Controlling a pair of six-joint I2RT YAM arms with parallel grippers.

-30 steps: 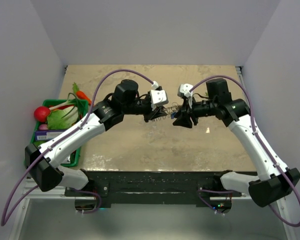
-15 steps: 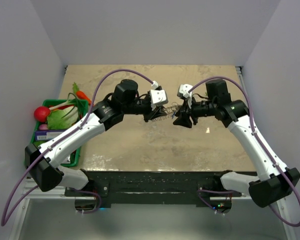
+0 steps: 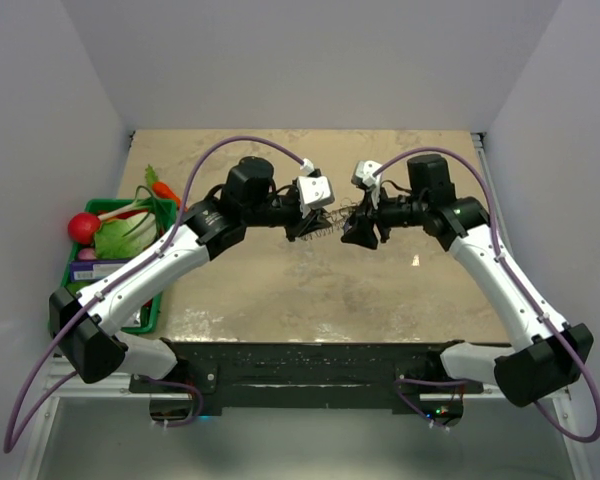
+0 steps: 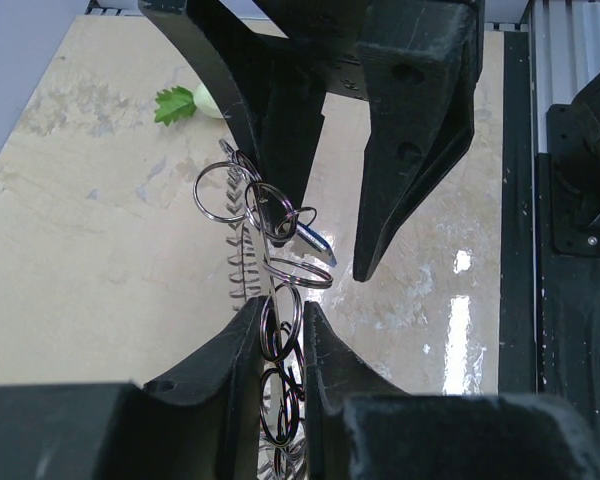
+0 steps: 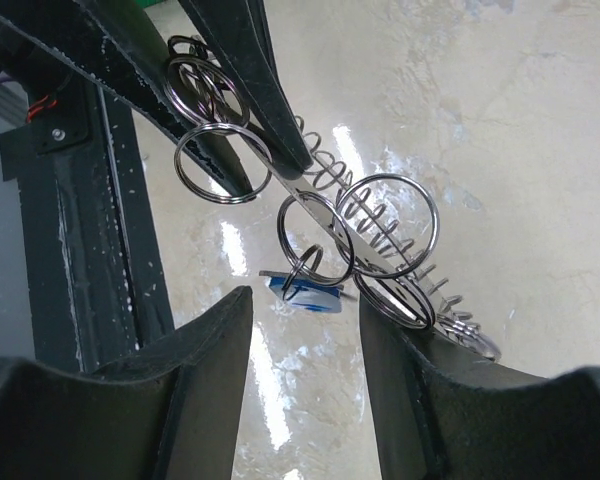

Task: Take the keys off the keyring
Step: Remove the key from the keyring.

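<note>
Keyring [image 4: 242,268], grey coiled metal loop w/ rings, clamped in L gripper [image 4: 280,322]; R gripper [image 5: 305,305] half-open astride small silver blue-headed key [image 5: 302,290].

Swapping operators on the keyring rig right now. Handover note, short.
Left gripper: shut on the keyring, holding it up above the table.
Right gripper: open, one finger on either side of the key, not gripping it.
Things: the key, with its blue head, hangs from a small ring on the keyring, between the two grippers.
Done: keyring picked up and presented, open jaws lined up on the key.
To do: close on the key, work it off its ring, set it down.
</note>
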